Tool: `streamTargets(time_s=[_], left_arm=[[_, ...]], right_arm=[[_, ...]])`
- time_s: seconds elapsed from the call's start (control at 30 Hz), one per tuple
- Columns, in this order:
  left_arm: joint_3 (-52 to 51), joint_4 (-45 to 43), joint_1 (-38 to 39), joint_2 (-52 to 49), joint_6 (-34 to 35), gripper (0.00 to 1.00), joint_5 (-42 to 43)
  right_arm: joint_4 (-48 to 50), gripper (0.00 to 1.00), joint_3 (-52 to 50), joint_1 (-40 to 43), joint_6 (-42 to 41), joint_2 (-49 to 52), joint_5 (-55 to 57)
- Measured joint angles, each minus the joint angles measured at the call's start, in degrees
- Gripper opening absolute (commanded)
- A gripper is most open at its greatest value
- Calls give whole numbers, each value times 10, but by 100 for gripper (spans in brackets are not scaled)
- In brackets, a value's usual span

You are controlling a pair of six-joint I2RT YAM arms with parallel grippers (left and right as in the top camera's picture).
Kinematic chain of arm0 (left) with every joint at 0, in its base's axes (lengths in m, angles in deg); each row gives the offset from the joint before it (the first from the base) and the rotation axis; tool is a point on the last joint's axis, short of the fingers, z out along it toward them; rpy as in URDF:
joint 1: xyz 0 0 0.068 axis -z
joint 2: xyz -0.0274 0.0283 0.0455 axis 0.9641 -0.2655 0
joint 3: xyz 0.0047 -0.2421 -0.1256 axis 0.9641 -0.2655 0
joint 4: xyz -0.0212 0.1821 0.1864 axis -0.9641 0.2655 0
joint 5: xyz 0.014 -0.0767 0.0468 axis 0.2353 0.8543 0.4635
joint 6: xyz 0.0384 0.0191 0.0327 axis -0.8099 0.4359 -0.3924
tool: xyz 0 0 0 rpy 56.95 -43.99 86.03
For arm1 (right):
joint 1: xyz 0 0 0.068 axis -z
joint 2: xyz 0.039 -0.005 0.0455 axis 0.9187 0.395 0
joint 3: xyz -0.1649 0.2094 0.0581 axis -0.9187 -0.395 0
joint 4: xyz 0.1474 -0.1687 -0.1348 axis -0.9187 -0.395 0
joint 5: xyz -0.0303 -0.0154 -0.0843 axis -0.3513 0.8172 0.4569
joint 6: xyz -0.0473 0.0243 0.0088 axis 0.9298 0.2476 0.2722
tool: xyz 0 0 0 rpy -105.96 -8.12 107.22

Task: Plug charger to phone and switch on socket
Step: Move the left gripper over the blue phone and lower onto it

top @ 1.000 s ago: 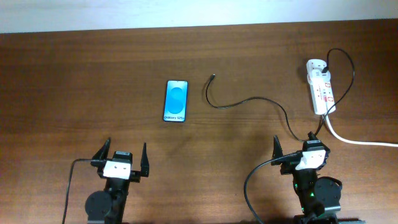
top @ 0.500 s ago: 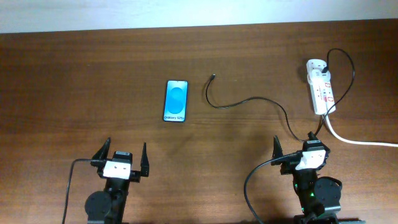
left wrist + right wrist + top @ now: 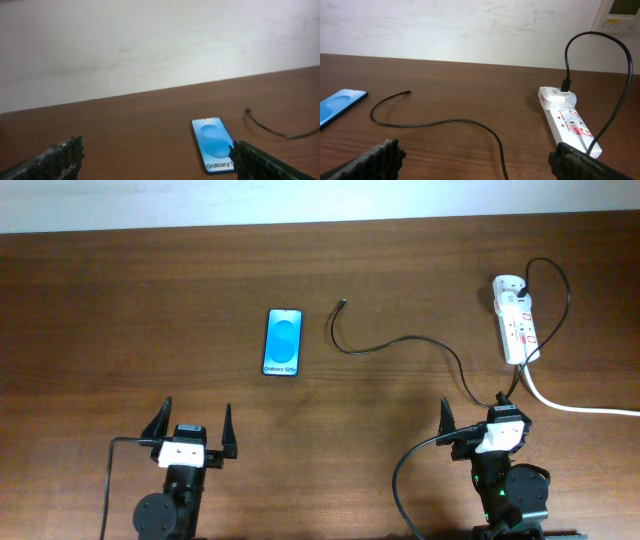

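The phone (image 3: 283, 341) lies flat on the table with its blue screen up; it also shows in the left wrist view (image 3: 213, 151) and at the left edge of the right wrist view (image 3: 340, 106). The charger cable (image 3: 400, 341) curves from its plug tip (image 3: 343, 303) to the white socket strip (image 3: 516, 321); the right wrist view shows the cable (image 3: 445, 121), the tip (image 3: 407, 92) and the socket (image 3: 566, 122). My left gripper (image 3: 191, 430) is open and empty near the front edge. My right gripper (image 3: 478, 415) is open and empty, close to the cable.
A thick white cord (image 3: 575, 407) runs from the socket to the right edge. A pale wall (image 3: 150, 45) stands behind the table's far edge.
My left gripper has turned slightly and risen a little. The phone, the cable, the socket and the right arm have not moved.
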Motion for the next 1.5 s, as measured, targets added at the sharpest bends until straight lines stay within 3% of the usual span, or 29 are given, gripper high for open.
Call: streamTargets(time_s=[0.17, 0.3, 0.6, 0.77, 1.0, 1.07, 1.17, 1.27, 1.33, 1.43, 1.47, 1.5], left_arm=[[73, 6, 0, -52, 20, 99, 1], [163, 9, 0, -154, 27, 99, 36], [349, 50, 0, -405, 31, 99, 139], [500, 176, 0, -555, 31, 99, 179], [810, 469, 0, -787, 31, 99, 196], [868, 507, 0, -833, 31, 99, 196], [895, 527, 0, -867, 31, 99, 190], [896, 530, 0, -885, 31, 99, 197], [896, 532, 0, -890, 31, 88, 210], [897, 517, 0, -891, 37, 85, 226], [897, 510, 1, -892, 43, 76, 228], [899, 501, 4, -895, 53, 74, 228]], right_arm=[[-2, 98, 1, 0, 0, 0, -5], [-44, 98, 31, 0, 0, 8, -7], [-146, 98, 247, 0, -26, 144, -11], [-271, 98, 413, 0, -30, 280, -14], [-494, 98, 686, 0, -30, 499, -38], [-531, 98, 728, 0, -31, 538, -44], [-598, 98, 807, 0, -31, 613, -54], [-601, 98, 835, 0, -31, 669, -64], [-610, 98, 836, 0, -31, 691, -84], [-624, 99, 836, 0, -31, 718, -117], [-631, 98, 836, 0, -32, 728, -131], [-632, 98, 836, 0, -32, 732, -136]])
